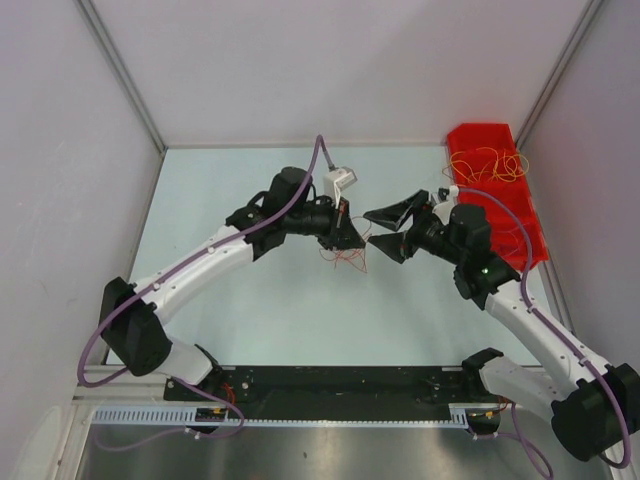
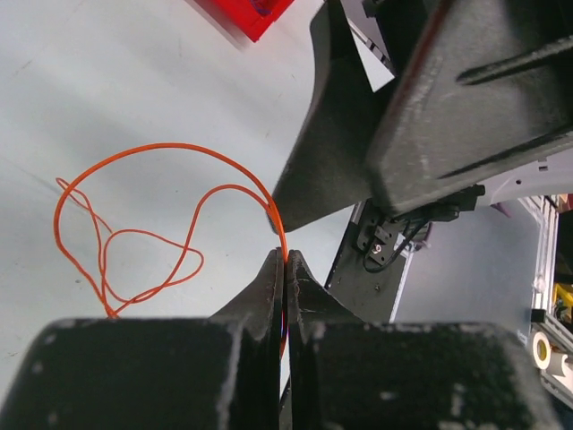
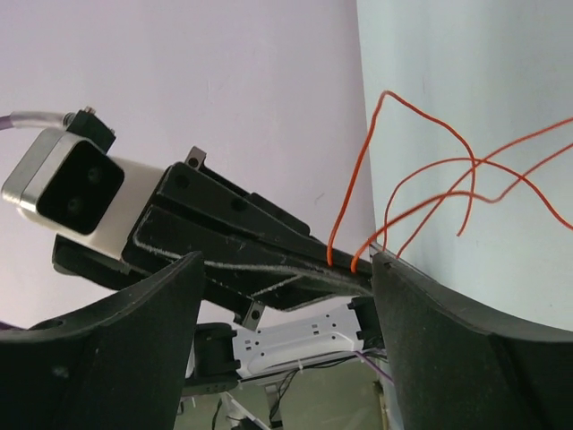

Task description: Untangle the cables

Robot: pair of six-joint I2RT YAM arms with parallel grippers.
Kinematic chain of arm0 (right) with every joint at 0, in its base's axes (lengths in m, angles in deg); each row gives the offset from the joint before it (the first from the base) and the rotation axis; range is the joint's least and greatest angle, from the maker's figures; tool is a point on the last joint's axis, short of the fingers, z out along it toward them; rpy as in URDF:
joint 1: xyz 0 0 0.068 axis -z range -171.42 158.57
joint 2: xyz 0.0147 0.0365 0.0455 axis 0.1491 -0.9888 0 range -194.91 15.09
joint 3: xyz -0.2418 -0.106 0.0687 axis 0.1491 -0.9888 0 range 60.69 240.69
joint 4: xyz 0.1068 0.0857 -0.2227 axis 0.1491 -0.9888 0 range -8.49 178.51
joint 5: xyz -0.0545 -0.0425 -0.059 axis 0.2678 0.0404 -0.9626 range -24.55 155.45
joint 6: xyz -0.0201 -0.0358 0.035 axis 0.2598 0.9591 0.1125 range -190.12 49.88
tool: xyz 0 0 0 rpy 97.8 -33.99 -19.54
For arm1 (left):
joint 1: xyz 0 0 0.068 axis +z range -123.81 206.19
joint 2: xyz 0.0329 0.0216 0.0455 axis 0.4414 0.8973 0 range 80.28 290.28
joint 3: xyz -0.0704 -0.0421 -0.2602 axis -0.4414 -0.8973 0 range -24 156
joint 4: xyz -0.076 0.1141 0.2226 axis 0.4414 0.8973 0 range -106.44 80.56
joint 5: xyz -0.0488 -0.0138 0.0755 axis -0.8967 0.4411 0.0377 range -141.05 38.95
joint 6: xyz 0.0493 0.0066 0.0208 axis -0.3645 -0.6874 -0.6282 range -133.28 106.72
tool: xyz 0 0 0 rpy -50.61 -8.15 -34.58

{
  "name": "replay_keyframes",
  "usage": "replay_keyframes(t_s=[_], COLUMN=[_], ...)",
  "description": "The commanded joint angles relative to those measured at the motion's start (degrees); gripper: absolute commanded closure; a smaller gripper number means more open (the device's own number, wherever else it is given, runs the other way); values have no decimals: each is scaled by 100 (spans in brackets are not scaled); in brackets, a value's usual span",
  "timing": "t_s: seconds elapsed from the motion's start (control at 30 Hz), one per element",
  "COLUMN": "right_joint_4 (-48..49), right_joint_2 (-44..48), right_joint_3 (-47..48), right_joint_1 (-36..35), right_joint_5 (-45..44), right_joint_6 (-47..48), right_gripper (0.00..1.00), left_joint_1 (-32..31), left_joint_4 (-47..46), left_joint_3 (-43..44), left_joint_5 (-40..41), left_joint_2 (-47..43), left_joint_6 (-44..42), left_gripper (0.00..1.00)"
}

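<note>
My left gripper (image 1: pixel 348 238) is shut on a thin red-orange cable (image 1: pixel 345 256) that hangs in loose loops just above the table's middle. In the left wrist view the jaws (image 2: pixel 285 258) are pressed together with the cable (image 2: pixel 143 235) running out of their tips in curls to the left. My right gripper (image 1: pixel 371 228) is open and empty, its tips close to the left gripper's tips. In the right wrist view its fingers (image 3: pixel 98 349) stand wide apart around the left gripper (image 3: pixel 251 237) and the cable (image 3: pixel 430 184). More orange-yellow cables (image 1: pixel 487 165) lie in the red bin.
The red bin (image 1: pixel 520 220) stands at the back right against the enclosure wall, and its corner shows in the left wrist view (image 2: pixel 246 13). Grey walls close the table on three sides. The arm bases and a black rail (image 1: pixel 330 385) line the near edge.
</note>
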Motion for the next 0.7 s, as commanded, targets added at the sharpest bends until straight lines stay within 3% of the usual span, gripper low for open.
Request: replay_keyframes(t_s=[0.0, 0.17, 0.47, 0.57, 0.67], right_joint_4=[93, 49, -22, 40, 57], right_joint_2=[-51, -86, -86, -103, -86], right_joint_3=[-11, -11, -11, -11, -11], right_joint_1=[-85, -94, -173, -208, -208], right_joint_5=[-193, -246, -317, -317, -334], right_joint_6=[4, 74, 215, 206, 224], right_gripper=[23, 32, 57, 74, 99], left_joint_1=[-211, -343, -449, -475, -493], left_joint_4=[-323, -482, -526, -517, -508], left_joint_3=[-72, -169, -187, -169, -178], left_joint_5=[233, 444, 532, 558, 602], left_joint_2=[-311, -486, -460, -451, -451], left_joint_6=[-211, -255, -281, -281, -290], left_gripper=[100, 100, 100, 100, 100])
